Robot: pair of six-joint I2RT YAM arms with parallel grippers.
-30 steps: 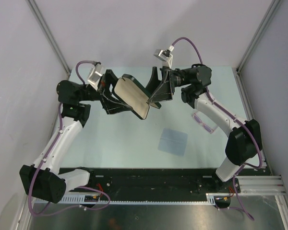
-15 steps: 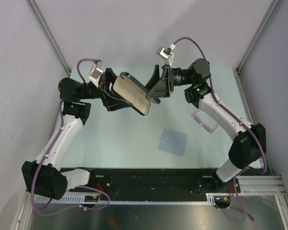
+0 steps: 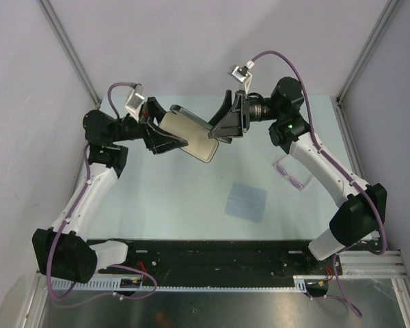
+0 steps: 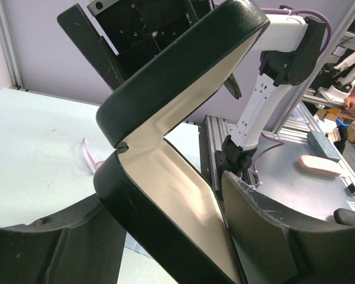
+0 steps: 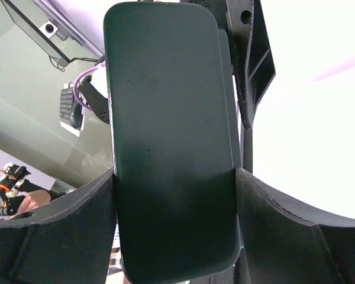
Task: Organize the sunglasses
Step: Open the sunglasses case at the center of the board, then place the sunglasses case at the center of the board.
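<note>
While case (image 3: 191, 134) gapes open, sunglasses (image 3: 292, 175) not in (on table (image 3: 157, 198), right).
Both clenched on it — left gripper (image 3: 171, 138), right gripper (image 3: 220, 127).

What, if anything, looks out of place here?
Nothing damaged or spilled. The black case hangs open in the air, gripped by the left gripper and right gripper; the sunglasses lie on the table, the cloth flat nearby.

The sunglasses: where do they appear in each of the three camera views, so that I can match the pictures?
Top external: the sunglasses lie on the table, right of centre.
Left wrist: small pink frame at middle left, just left of the case hinge.
Right wrist: not in it.
Shared landmark: the open black case, held by the left end effector and the right end effector, shows in all views.
</note>
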